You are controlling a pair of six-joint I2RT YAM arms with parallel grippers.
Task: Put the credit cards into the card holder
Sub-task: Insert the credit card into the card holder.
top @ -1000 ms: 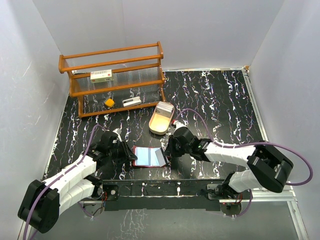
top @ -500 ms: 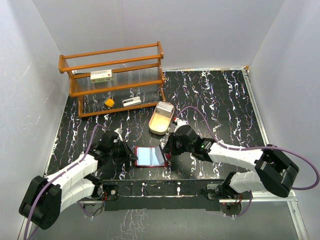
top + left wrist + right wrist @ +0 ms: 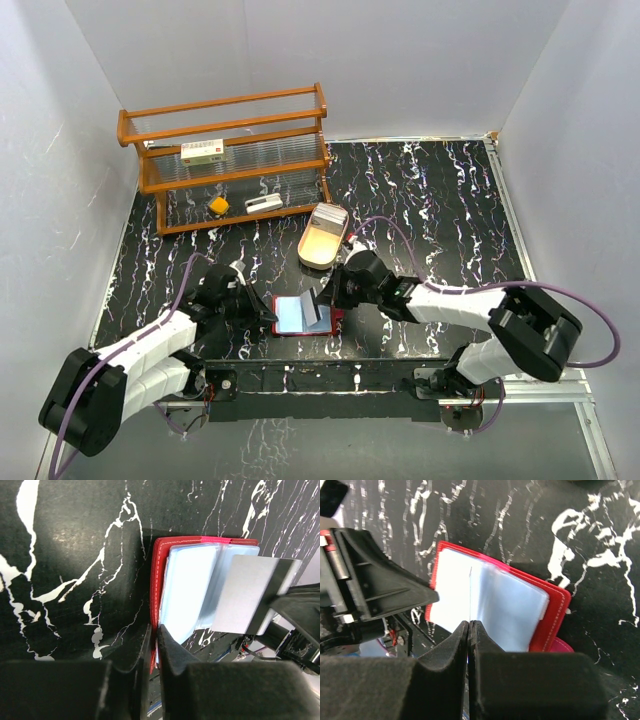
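The card holder (image 3: 288, 316) lies open near the table's front edge, dark red with pale bluish pockets (image 3: 187, 587). My left gripper (image 3: 268, 313) is shut on its red left cover (image 3: 159, 575), pinching the edge between its jaws (image 3: 155, 628). My right gripper (image 3: 331, 296) is shut on one pale grey credit card (image 3: 312, 309). It holds that card on edge over the open pockets. In the right wrist view the card (image 3: 470, 592) shows as a thin line above the closed gripper (image 3: 470, 623). Further credit cards (image 3: 331, 213) rest at the far end of a tan tray.
The tan oval tray (image 3: 318, 247) sits just behind the right gripper. A wooden rack (image 3: 235, 125) stands at the back left, holding a white red-labelled box (image 3: 202, 152), a yellow item (image 3: 218, 205) and a small white piece (image 3: 264, 203).
My left gripper has closed on the holder's left cover. My right gripper has carried the card leftward and up over the open pockets.
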